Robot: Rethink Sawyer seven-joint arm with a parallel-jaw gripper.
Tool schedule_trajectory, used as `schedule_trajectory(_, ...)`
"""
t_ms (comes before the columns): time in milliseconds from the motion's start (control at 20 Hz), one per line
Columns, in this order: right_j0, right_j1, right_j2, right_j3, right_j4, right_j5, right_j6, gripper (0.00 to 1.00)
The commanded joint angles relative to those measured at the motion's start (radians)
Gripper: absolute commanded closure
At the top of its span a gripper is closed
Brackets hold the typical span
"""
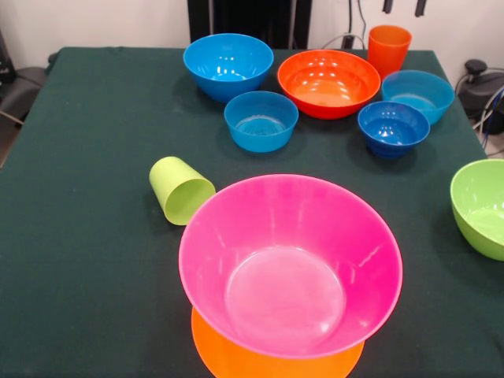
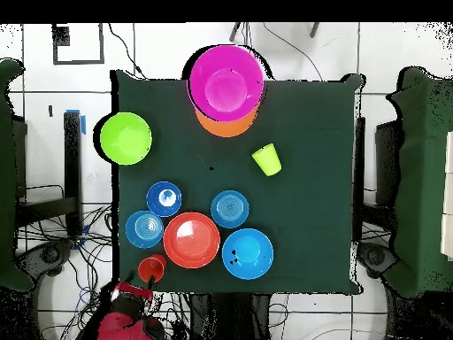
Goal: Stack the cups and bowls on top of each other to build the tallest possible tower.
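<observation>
- Front view first: the table (image 1: 87, 260) has a dark green cloth, and the tower (image 1: 287, 276) sits at the bottom centre, so far just two pieces.
- Its base is the light-orange bowl (image 1: 236, 361), only a crescent of it peeking out at the bottom edge. The big pink bowl (image 1: 290, 264) sits on top of it, mouth up.
- The lime green cup (image 1: 180, 190) lies on its side just left of the pink bowl, open end facing the camera, very close to the bowl's rim; can't tell if they touch.
- Rest of the bowls are clustered in the upper half: medium blue bowl (image 1: 228, 65) upper centre-left, red-orange bowl (image 1: 328, 83) right of it, and a small blue bowl (image 1: 261, 120) just below and between the two.
- Two more small blue ones on the right: a lighter one (image 1: 418, 95) and a darker one (image 1: 393, 128) in front of it, rims about touching.
- The ribbed orange cup (image 1: 389, 49) stands upright at the top, behind the red-orange bowl.
- The lime-green bowl (image 1: 482, 206) is off alone at the right edge, partly cut off.
- The gripper (image 1: 403, 7) only shows as two dark tips at the top edge, above the orange cup. They sit apart with nothing between them.
- Overhead, the red arm (image 2: 124, 323) is at the bottom left, off the table.
</observation>
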Motion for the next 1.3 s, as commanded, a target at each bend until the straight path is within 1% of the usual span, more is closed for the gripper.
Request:
schedule_trajectory(50, 0.006, 0.097, 0.025, -0.1, -0.033, -0.014, 0.01, 0.0)
schedule_trajectory(200, -0.003, 0.098, 0.034, -0.101, -0.045, -0.01, 0.014, 0.0)
schedule_trajectory(350, 0.007, 0.11, 0.023, -0.111, -0.04, -0.016, 0.015, 0.0)
schedule_trajectory(550, -0.001, 0.116, 0.023, -0.121, -0.045, -0.011, 0.013, 0.0)
schedule_trajectory(700, -0.025, 0.115, 0.037, -0.124, -0.057, -0.016, 0.021, 0.0)
schedule_trajectory(850, -0.024, 0.108, 0.033, -0.127, -0.06, -0.005, 0.019, 0.0)
schedule_trajectory(1150, -0.026, 0.105, 0.035, -0.124, -0.068, -0.013, 0.03, 0.0)
schedule_trajectory(1300, -0.021, 0.116, 0.031, -0.129, -0.065, -0.025, 0.034, 0.0)
